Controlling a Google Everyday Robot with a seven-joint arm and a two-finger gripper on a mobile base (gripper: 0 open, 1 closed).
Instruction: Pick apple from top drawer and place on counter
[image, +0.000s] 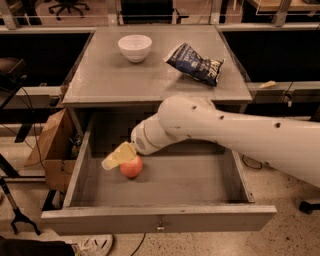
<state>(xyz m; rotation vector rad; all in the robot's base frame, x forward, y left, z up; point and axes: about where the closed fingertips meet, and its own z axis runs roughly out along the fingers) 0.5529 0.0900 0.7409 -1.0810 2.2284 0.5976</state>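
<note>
The apple, small and red-orange, lies on the floor of the open top drawer, left of its middle. My white arm reaches down from the right into the drawer. My gripper, yellowish at its tip, sits right over the apple's upper left side and seems to touch it. The grey counter lies above and behind the drawer.
A white bowl and a dark blue chip bag sit at the back of the counter. A cardboard box stands on the floor left of the cabinet. A shoe lies below the drawer front.
</note>
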